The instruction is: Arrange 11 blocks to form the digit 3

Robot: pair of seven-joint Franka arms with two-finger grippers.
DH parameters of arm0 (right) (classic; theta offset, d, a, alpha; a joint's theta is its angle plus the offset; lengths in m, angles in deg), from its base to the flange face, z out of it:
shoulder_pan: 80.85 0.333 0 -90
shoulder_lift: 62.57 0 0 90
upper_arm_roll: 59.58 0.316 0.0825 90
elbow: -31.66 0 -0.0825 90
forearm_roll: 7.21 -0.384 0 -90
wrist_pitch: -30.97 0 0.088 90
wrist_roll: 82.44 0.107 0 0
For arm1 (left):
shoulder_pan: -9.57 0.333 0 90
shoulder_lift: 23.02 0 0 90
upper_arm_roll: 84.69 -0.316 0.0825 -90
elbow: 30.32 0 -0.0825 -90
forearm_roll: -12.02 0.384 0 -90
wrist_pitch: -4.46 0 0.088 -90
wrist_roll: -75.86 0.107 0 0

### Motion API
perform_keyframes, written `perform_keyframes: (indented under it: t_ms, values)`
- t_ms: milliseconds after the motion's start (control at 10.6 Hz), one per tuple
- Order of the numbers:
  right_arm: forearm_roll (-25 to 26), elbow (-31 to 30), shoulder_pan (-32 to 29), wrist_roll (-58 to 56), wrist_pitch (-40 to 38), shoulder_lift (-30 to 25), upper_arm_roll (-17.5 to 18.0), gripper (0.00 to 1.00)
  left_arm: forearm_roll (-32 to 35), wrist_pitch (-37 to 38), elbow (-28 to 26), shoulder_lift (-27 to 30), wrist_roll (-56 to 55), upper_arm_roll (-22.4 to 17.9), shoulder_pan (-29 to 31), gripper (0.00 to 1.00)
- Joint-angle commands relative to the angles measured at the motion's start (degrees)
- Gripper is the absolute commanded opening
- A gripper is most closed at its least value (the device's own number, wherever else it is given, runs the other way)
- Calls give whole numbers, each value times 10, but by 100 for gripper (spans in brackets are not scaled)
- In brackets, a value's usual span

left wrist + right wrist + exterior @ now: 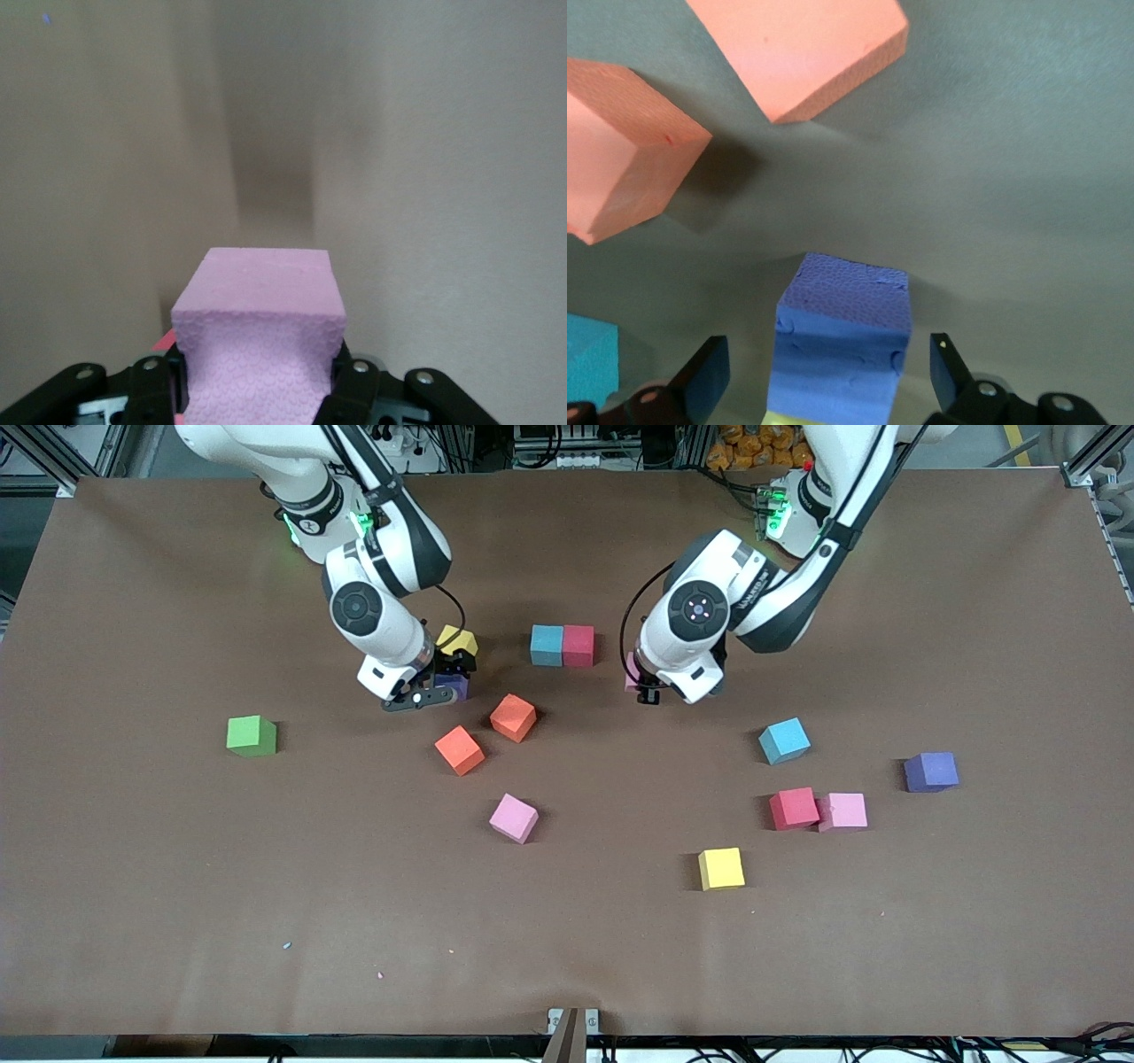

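Yellow block (pixel 721 868) waits; left gripper (pixel 644 687) pinching pink block (pixel 262 341) should lower square beside red cube (pixel 578 645), right gripper (pixel 440 688) wide around purple block (pixel 842 350).

Orange blocks (pixel 485 732) crowding right hand (pixel 440 684)

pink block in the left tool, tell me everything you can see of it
The pink block is a matte foam cube with a pebbled front face and a smoother top. The left tool is shut on it, one finger pressed on each side. It sits level and square. From the front it is mostly hidden by the arm, beside the red block.
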Motion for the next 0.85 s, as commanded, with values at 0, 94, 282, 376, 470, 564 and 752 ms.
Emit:
perform_keyframes:
  t_ms: [0,94,282,376,470,564,752]
  values:
    - [-13,-5,6,23,13,7,0,100,12,-87,-81,27,-34,6,-18,0]
    - [-13,-6,7,23,13,9,-1,100,12,-128,-107,27,-48,11,-43,0]
    - [-13,-6,9,29,15,25,-5,100,12,-148,-125,29,-65,12,-47,0]
    - [-13,-6,10,45,15,26,-5,100,12,-171,-137,28,-86,13,-53,0]
    - [-13,-6,11,60,15,26,-5,100,12,-191,-155,28,-95,13,-66,0]
    - [-13,-9,11,76,14,26,-4,100,12,-201,-167,29,-107,12,-67,0]
    - [-13,-11,11,91,9,29,-4,91,12,-218,-174,28,-143,12,-69,0]
